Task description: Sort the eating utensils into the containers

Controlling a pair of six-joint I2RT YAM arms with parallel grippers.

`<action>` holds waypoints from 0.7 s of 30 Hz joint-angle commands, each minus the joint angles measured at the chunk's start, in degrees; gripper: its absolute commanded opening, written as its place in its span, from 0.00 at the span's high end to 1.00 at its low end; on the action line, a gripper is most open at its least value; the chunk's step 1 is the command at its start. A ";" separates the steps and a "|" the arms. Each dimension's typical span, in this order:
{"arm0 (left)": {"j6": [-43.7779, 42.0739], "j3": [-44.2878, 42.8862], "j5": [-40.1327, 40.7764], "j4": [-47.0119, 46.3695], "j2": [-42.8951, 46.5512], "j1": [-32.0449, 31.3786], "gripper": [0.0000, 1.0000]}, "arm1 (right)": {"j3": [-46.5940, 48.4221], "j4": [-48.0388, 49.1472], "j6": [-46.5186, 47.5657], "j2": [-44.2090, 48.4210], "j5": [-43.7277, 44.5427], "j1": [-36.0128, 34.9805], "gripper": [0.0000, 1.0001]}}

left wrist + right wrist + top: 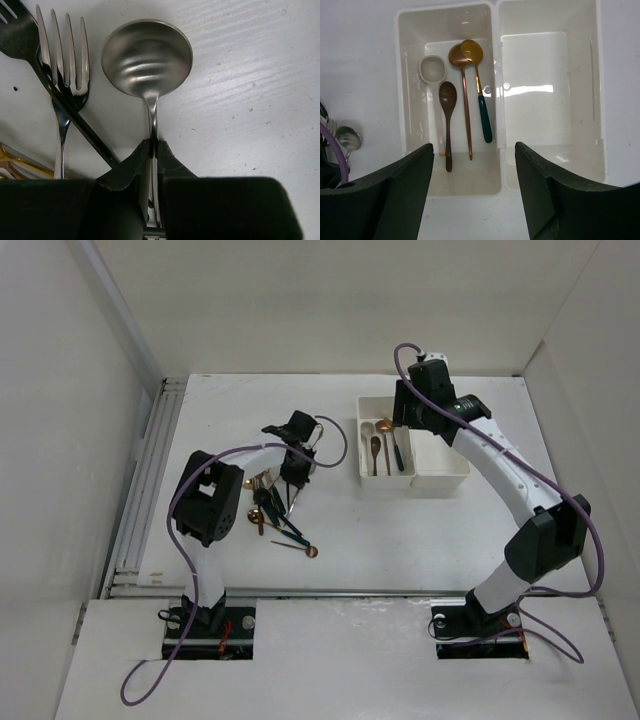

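Silver spoon point(146, 57) lies bowl-up on the table point(250, 75), its slim neck pinched between the pressed-together fingers of your left gripper point(154, 147). At 9 o'clock of the bowl, just beside it, sits a silver fork point(62, 55); a dark fork point(20, 35) crosses it, its handle running toward the jaws.

Risk, as I judge it: the hold is narrow on a thin neck, so the bowl may swing or slip on lifting, and the dark handle may get dragged along.

Your right gripper point(472, 150) hangs spread over the containers point(496, 75): four spoons point(465, 100) in the 9 o'clock bin, none in the 3 o'clock one.

Table is white, streaked and speckled. Plain white walls point(330, 300) stand on three sides.
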State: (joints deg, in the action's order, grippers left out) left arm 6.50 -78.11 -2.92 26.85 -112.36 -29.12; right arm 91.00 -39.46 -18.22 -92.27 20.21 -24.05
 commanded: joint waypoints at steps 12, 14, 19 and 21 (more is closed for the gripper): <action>4.65 -34.81 -12.54 7.97 0.65 1.70 1.00 | 0.67 2.10 -4.54 9.56 2.12 0.85 0.29; 5.53 -37.72 -14.56 4.37 0.65 0.92 1.00 | 0.05 2.63 -5.86 11.14 2.64 1.38 0.27; 10.54 -39.13 -18.86 -8.19 -1.98 -2.25 1.00 | -3.28 4.04 -8.93 13.17 4.83 1.91 0.27; 13.79 -39.66 -21.15 -10.14 -3.83 -3.40 1.00 | -3.29 4.04 -9.46 13.69 4.84 1.91 0.27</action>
State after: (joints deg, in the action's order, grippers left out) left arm 14.87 -116.71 -18.11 21.67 -113.54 -30.35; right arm 88.47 -38.04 -25.15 -79.50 23.29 -22.35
